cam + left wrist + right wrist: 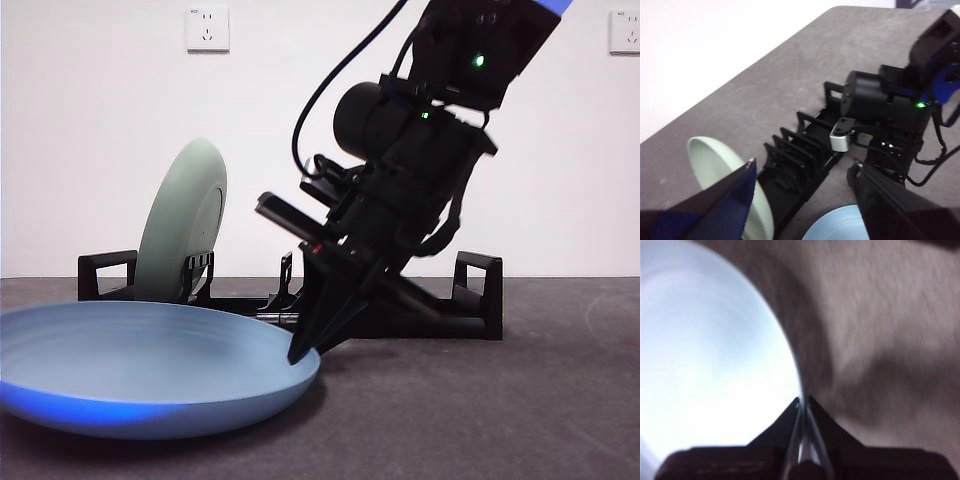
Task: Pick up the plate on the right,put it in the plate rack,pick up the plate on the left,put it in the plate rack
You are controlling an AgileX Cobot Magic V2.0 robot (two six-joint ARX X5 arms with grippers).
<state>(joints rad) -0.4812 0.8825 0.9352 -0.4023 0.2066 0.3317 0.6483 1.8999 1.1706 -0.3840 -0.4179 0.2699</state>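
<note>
A pale blue plate [150, 360] [705, 365] lies low at the front left of the table. My right gripper [300, 352] [803, 402] reaches down steeply, shut on the plate's right rim. A pale green plate [185, 225] [715, 160] stands on edge in the left part of the black plate rack [470, 300] [800, 150]. My left gripper [802, 167] hovers open above the rack with nothing between its jaws, looking down at the right arm [890, 110] and an edge of the blue plate [840, 227]. The front view does not show the left gripper.
The rack runs across the back of the grey table [520, 410], close to the white wall. Its prongs [790, 142] to the right of the green plate hold nothing. Two wall sockets [207, 27] sit high on the wall.
</note>
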